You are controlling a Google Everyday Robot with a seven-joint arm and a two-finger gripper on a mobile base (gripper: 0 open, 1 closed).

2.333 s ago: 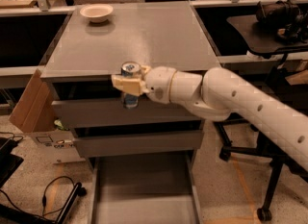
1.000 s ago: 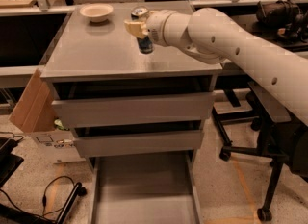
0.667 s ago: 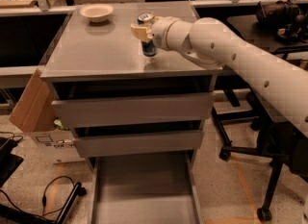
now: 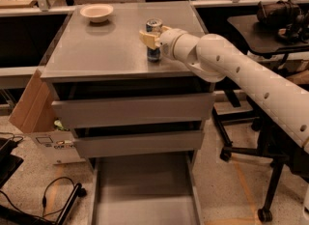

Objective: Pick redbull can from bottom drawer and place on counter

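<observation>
Camera view looks down on the grey drawer cabinet from the front. The redbull can point(image 4: 154, 26) stands upright on the counter point(image 4: 106, 50), right of the middle and closer to the right edge than the left, nearer the front edge than the back. The gripper point(image 4: 152, 39) reaches in from the right at the end of the white arm point(image 4: 251, 84). It is opening around the can's middle, one cream finger point(image 4: 147, 38) showing on the can's left side. The can's silver top rises above the fingers and its blue base shows below them, seemingly down on the surface. A cream bowl point(image 4: 96, 12) sits near the back left corner, well apart from the can. Below, the bottom drawer point(image 4: 145, 190) is pulled out toward the front, while the two upper drawers point(image 4: 133, 110) are closed. A cardboard box point(image 4: 31, 103) leans beside the cabinet's left side.
</observation>
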